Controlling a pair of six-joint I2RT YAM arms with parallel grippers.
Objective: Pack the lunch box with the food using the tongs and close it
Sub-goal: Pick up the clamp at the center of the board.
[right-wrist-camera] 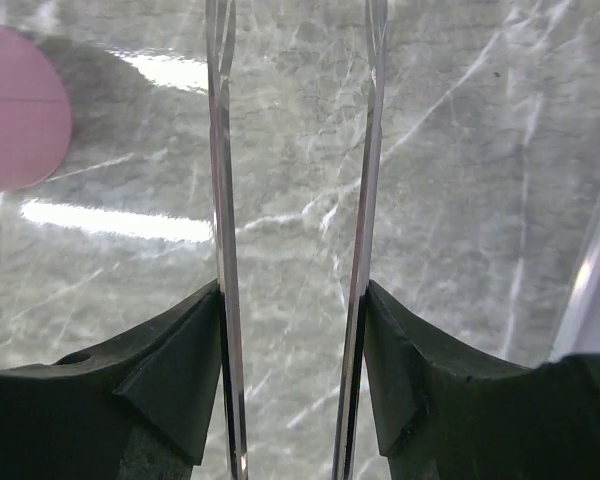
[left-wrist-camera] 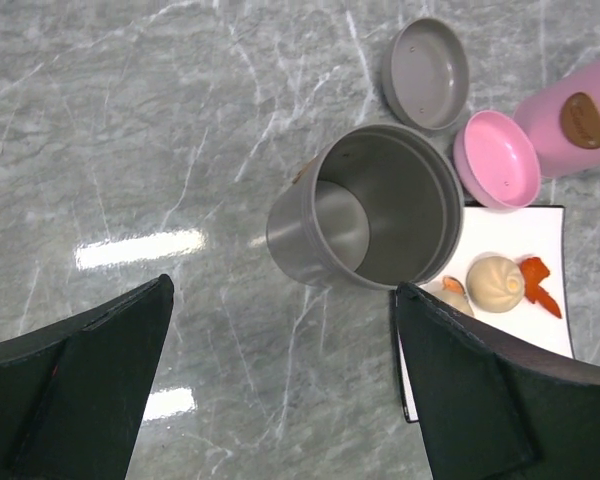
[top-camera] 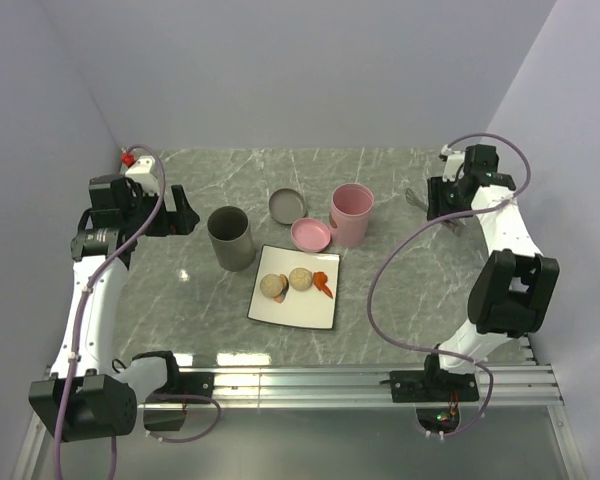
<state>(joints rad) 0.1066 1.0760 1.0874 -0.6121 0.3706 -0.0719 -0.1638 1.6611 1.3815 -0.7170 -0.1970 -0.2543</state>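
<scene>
Two tan balls of food (top-camera: 273, 286) (top-camera: 300, 278) and an orange-red piece (top-camera: 323, 283) lie on the white square plate (top-camera: 298, 311). The silver tongs (right-wrist-camera: 223, 200) run upward between my right gripper's (right-wrist-camera: 293, 300) fingers, each finger pressing one arm, low over the marble at the far right. In the top view that right gripper (top-camera: 450, 207) sits by the tongs (top-camera: 416, 199). My left gripper (left-wrist-camera: 282, 290) hangs wide open and empty just left of an open grey round container (left-wrist-camera: 380, 205). Which round container is the lunch box I cannot tell.
A grey lid (top-camera: 287, 206) lies behind the plate, and a pink lid (top-camera: 310, 234) lies beside a tall pink container (top-camera: 352, 213). The grey container (top-camera: 230, 237) stands left of the plate. Walls close in both sides and the back.
</scene>
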